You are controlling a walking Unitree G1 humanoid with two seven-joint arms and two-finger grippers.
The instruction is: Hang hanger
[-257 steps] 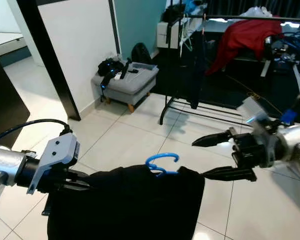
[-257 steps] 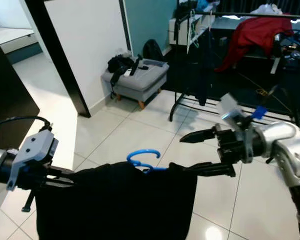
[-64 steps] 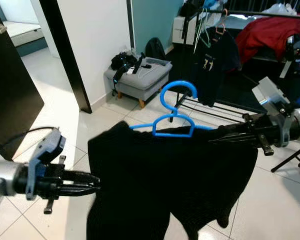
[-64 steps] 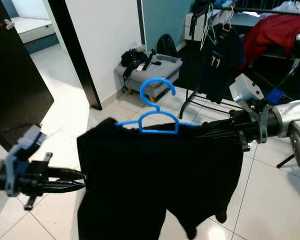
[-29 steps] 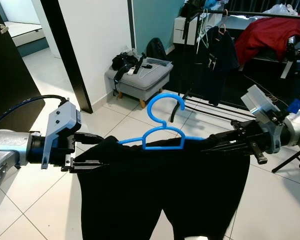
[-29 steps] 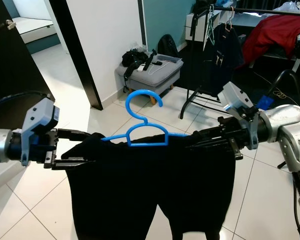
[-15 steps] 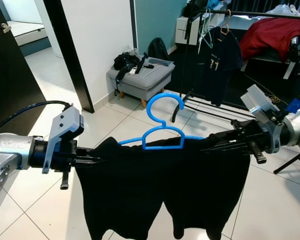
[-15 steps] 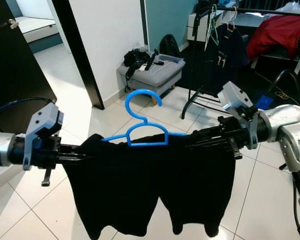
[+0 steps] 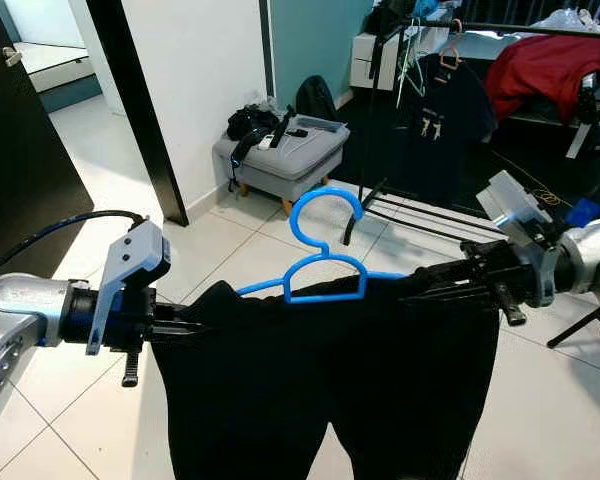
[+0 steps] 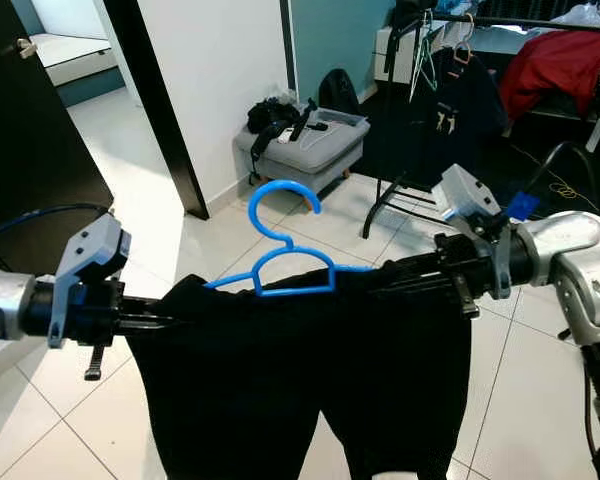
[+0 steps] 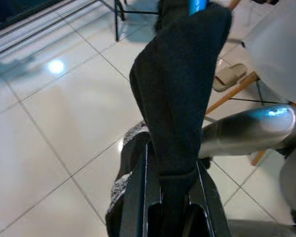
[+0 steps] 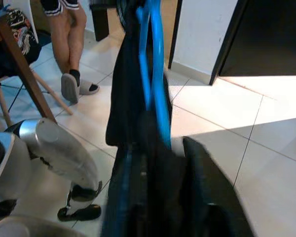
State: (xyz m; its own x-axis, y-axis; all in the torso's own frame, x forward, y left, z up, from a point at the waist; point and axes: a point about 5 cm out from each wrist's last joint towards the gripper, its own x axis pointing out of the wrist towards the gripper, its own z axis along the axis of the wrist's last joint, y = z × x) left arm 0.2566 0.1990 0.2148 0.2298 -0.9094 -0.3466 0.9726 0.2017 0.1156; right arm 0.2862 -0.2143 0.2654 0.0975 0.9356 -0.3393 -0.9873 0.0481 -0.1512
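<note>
A blue plastic hanger [image 9: 323, 255] carries a black garment [image 9: 330, 380] held up in front of me, hook upward. My left gripper [image 9: 195, 328] is shut on the garment's left shoulder; the left wrist view shows black cloth [image 11: 177, 98] pinched between the fingers. My right gripper [image 9: 435, 288] is shut on the right shoulder end of the hanger and garment. The right wrist view shows the blue hanger [image 12: 155, 84] and dark cloth between its fingers. A black clothes rack [image 9: 380, 110] stands at the back, with a dark shirt [image 9: 435, 125] hanging on it.
A grey ottoman [image 9: 280, 155] with dark items on top stands by the white wall. A red garment [image 9: 550, 65] lies behind the rack at the far right. A dark door [image 9: 20, 170] is on the left. A person's legs [image 12: 71, 39] and a wooden chair show in the right wrist view.
The hanger with the garment stays held at about the same height. The left gripper has stayed at about the same height and the garment hangs at about the same level in the view.
</note>
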